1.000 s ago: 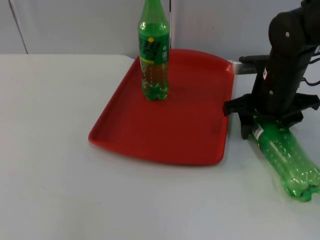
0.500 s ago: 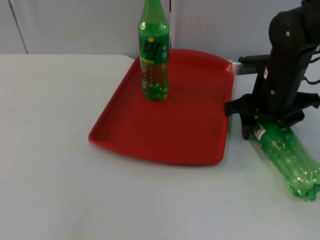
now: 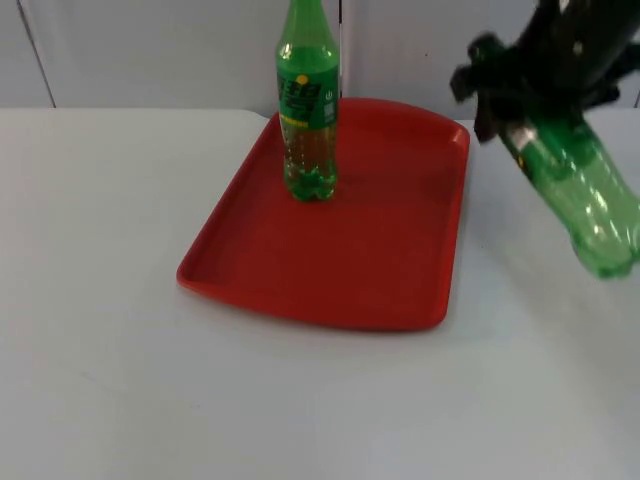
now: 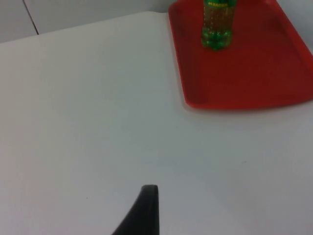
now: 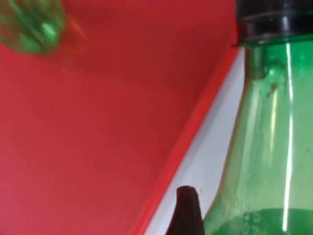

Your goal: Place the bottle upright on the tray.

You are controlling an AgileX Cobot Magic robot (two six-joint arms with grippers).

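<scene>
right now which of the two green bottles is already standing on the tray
The labelled green bottle stands upright at the back of the red tray. The other green bottle hangs tilted in the right gripper, off the tray's right side.

Green bottle (image 3: 578,196), apparently clamped near its neck in the right gripper (image 3: 512,95), now off the table, tilted.

Tray (image 3: 340,260) floor mostly free; only obstacle is upright bottle (image 3: 307,100) at its upper-left (near far rim).
</scene>
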